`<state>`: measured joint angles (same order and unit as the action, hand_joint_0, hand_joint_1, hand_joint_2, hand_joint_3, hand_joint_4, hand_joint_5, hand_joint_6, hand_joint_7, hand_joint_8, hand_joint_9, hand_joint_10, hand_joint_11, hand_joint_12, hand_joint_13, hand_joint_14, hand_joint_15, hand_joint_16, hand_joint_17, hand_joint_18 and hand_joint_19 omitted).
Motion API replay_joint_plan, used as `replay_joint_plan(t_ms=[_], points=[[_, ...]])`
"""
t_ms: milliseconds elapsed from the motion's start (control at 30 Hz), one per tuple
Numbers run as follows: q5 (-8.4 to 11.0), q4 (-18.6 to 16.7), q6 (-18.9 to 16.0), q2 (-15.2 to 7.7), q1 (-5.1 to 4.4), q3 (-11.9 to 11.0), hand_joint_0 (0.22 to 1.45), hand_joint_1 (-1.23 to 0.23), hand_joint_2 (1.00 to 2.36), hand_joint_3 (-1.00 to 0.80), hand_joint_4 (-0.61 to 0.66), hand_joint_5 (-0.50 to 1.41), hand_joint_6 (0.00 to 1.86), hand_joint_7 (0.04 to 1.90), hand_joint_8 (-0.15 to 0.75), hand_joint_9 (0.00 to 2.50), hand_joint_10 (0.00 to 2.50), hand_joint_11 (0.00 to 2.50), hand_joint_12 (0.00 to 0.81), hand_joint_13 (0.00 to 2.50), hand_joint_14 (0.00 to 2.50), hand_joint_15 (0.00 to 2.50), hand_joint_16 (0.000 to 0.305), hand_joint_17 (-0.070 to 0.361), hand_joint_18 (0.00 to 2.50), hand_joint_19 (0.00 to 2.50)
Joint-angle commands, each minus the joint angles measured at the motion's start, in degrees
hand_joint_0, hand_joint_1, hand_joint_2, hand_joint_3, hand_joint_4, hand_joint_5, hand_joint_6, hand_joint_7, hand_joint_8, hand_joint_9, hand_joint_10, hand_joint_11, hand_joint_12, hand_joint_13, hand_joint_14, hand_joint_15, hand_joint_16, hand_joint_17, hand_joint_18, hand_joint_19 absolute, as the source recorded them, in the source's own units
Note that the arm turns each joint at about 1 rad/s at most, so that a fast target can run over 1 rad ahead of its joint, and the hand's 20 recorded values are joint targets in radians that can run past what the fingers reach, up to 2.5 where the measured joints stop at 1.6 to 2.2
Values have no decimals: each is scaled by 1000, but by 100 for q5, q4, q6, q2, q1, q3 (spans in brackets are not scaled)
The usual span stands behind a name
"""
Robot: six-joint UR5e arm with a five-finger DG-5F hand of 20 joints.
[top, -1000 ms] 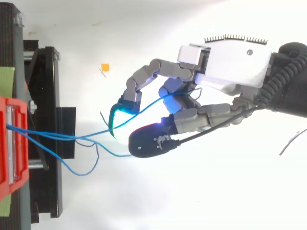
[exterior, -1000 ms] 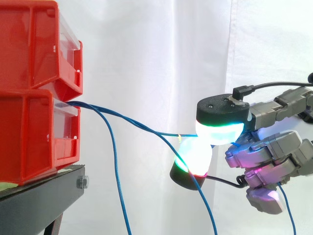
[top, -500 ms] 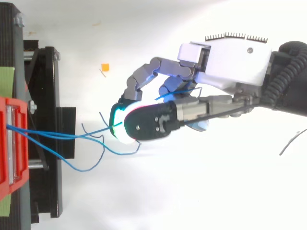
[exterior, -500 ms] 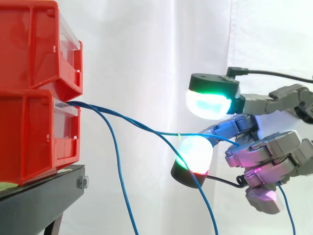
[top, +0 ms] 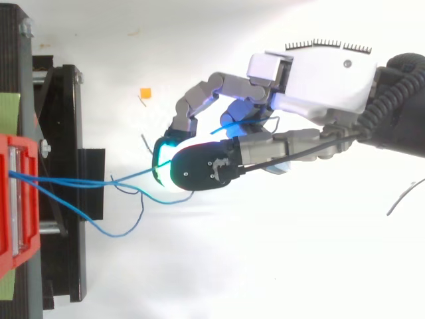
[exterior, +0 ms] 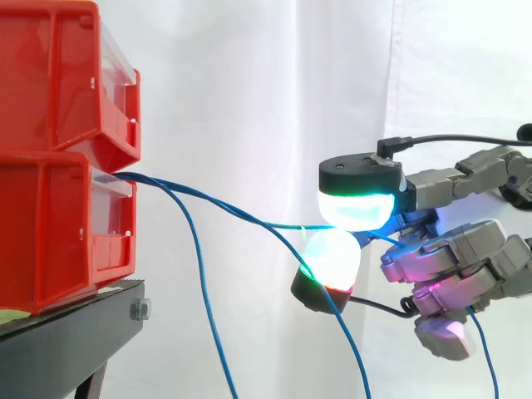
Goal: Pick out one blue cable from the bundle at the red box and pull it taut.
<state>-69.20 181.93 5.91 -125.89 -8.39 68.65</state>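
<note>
Several thin blue cables come out of the lower red box (exterior: 58, 224), also seen from above as the red box (top: 10, 199). One blue cable (exterior: 287, 226) runs almost level to the hand (exterior: 465, 249). It passes between a green-white pad above and a white pad with a red rim below. The two pads close on it with hardly any gap. From above, this cable (top: 126, 178) leads from the box to the glowing fingertips (top: 159, 159) of the hand (top: 319, 80). It sags a little. The other fingers are curled under the palm.
A second red box (exterior: 58, 75) is stacked on the lower one, both on a black stand (exterior: 66, 341). Other blue cables hang loose: one (exterior: 199, 274) drops by the stand, one (exterior: 349, 349) falls below the hand. A small orange scrap (top: 145, 92) lies on the white floor.
Half a second ago the upper pad had lifted off the cable. It has now come back down onto it over the lower pad. The hand has barely shifted.
</note>
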Motion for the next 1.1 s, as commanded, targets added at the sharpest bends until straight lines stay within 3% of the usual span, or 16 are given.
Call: replay_joint_plan(t_ms=[0,267,367,567,833,1067], points=[[161,-17,-47,-6,13,8,566,-563,1019,-194,-48,-131,909,826,141,928,2500,596,296,1133,1934,822,45,102,840,1147],[170,-26,-47,-6,13,-1,569,-621,1014,-202,-28,-133,917,799,170,925,2500,533,319,1145,1954,781,51,114,865,1113],[170,-35,-47,-6,13,-1,493,-570,1000,-495,-18,-139,917,792,172,898,2500,553,313,1132,1900,819,50,112,846,1119],[178,-131,-47,-6,39,78,435,-384,1000,-500,24,-140,896,733,214,901,2500,460,361,1138,1951,704,57,129,861,1096],[600,-210,-82,-6,39,210,519,-262,1000,-500,-12,-143,887,781,180,860,2500,547,306,1100,1875,788,48,107,784,1143],[662,-219,-161,-6,48,201,560,-391,1004,-439,-13,-143,885,801,161,858,2500,550,286,1099,1833,823,44,100,768,1161]])
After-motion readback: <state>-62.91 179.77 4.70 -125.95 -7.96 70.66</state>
